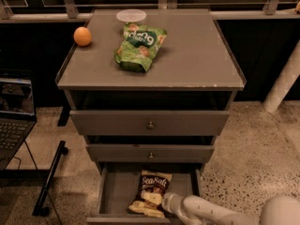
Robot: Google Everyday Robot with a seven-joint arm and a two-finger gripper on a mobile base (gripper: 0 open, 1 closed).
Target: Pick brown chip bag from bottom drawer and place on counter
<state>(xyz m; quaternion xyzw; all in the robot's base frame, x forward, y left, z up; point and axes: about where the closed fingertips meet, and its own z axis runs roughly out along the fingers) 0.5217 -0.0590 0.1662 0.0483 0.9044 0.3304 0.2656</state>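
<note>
I find the brown chip bag lying in the open bottom drawer, at 6 o'clock. The gripper sits at its 4 o'clock; grip state I cannot tell. Lift and counter placement outstanding.

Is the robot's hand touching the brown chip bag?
Cannot tell: the camera view shows the gripper in the bottom drawer overlapping one corner of the brown chip bag, hiding any gap.

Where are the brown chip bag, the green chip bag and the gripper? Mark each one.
brown chip bag [154, 180]: camera view, on its white lettering.
green chip bag [139, 47]: camera view, middle of its front.
gripper [168, 202]: camera view, its tip, inside the bottom drawer [115, 191] beside the brown chip bag.
</note>
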